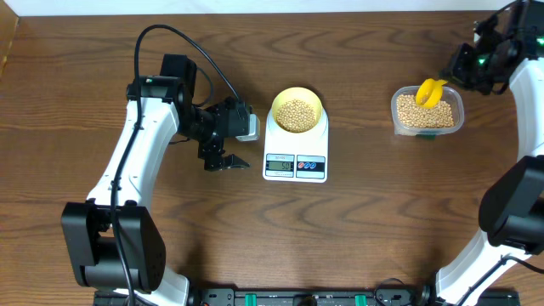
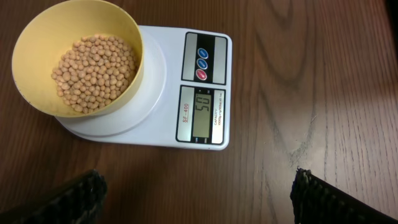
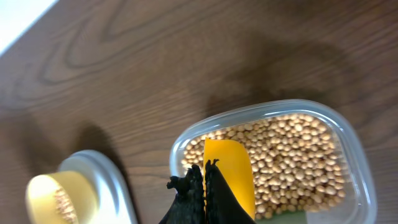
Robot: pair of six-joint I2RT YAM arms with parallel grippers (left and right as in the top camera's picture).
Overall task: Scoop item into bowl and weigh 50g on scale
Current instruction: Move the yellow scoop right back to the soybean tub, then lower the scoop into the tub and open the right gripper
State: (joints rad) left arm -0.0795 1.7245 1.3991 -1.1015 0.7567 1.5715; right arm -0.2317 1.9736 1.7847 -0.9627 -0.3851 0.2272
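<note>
Overhead, the left end effector (image 1: pixel 224 161) is hovering over the bare surface (image 1: pixel 382 229) just left of the scale (image 1: pixel 272 144), its jaws spreading wide and holding nothing. In the left wrist view its two dark fingertips (image 2: pixel 81 193) are showing at the bottom corners, far apart, with only wood grain between them.

In the right wrist view the right end effector (image 3: pixel 205 177) is pressing its jaws fully together. It is holding the yellow scoop (image 3: pixel 233 174). Overhead, that arm is hanging near the far right corner of the surface.

The bowl (image 1: pixel 298 92) is sitting on the round platform of the scale, near the middle of the surface toward the far edge, and is holding a low heap of the item (image 1: pixel 296 116). The display (image 2: pixel 202 112) is reading 50.

The clear container (image 1: pixel 459 115) is resting toward the right edge, carrying more of the grains, with the scoop held over them.
</note>
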